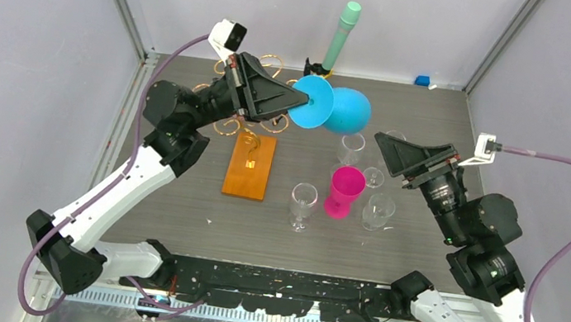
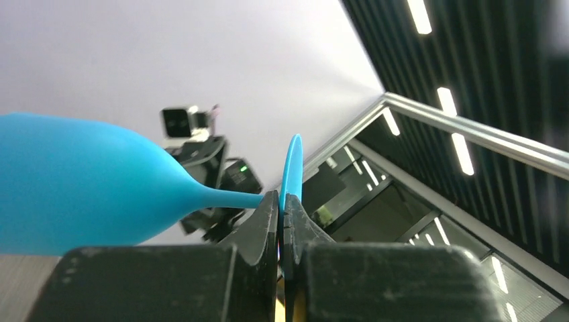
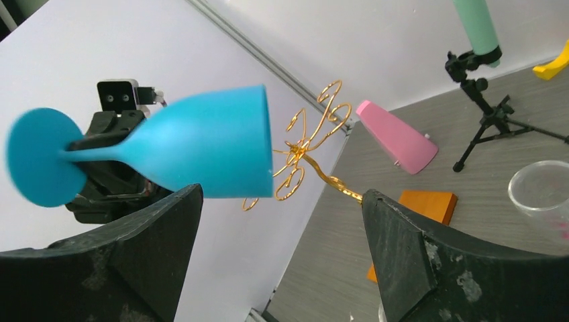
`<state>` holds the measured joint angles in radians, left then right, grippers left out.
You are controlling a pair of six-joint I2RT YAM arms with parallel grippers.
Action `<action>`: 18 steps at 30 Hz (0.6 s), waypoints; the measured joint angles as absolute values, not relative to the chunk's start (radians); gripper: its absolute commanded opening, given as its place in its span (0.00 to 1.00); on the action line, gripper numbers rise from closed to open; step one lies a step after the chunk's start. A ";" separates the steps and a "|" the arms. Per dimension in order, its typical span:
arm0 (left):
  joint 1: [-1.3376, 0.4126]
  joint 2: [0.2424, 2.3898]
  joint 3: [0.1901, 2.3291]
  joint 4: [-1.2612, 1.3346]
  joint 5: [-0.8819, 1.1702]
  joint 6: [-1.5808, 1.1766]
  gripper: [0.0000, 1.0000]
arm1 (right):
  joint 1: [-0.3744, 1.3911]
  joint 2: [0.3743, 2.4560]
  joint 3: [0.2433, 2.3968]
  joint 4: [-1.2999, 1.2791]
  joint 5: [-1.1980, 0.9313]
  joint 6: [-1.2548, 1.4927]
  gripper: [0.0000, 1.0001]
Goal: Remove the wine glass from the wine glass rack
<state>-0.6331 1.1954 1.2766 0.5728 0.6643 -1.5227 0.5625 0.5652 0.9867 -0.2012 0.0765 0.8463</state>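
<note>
A blue wine glass (image 1: 349, 111) lies on its side in the air, right of the rack's gold scroll arms (image 1: 227, 126). My left gripper (image 1: 296, 101) is shut on the edge of its round foot (image 2: 293, 164), the stem and bowl (image 2: 80, 194) pointing away to the right. The wine glass rack stands on its orange-brown wooden base (image 1: 250, 166). In the right wrist view the glass (image 3: 201, 144) hangs just in front of the gold wire (image 3: 310, 142). My right gripper (image 1: 386, 146) is open, just right of the bowl, with nothing between its fingers (image 3: 282, 196).
A pink cup (image 1: 343, 190) and several clear glasses (image 1: 303, 202) stand mid-table near my right gripper. A black tripod with a mint-green cylinder (image 1: 340, 35) stands at the back. A small blue block (image 1: 422, 81) lies in the far right corner.
</note>
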 measured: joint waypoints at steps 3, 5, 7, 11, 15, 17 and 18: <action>-0.634 1.193 1.244 0.683 0.621 -1.612 0.00 | 0.562 0.570 0.941 -0.153 0.028 0.876 0.94; -0.637 1.195 1.217 0.735 0.596 -1.666 0.00 | 0.562 0.579 0.920 -0.104 -0.019 0.894 0.94; -0.642 1.196 1.200 0.766 0.578 -1.705 0.00 | 0.562 0.587 0.902 -0.031 -0.072 0.911 0.94; -0.658 1.205 1.190 0.824 0.553 -1.779 0.00 | 0.562 0.591 0.866 0.135 -0.161 0.941 0.94; -0.673 1.222 1.190 0.909 0.536 -1.850 0.00 | 0.562 0.609 0.849 0.292 -0.234 0.968 0.92; -0.678 1.234 1.190 0.941 0.529 -1.878 0.00 | 0.562 0.632 0.848 0.368 -0.273 0.984 0.88; -0.680 1.239 1.190 0.953 0.525 -1.888 0.00 | 0.562 0.645 0.847 0.402 -0.290 0.994 0.86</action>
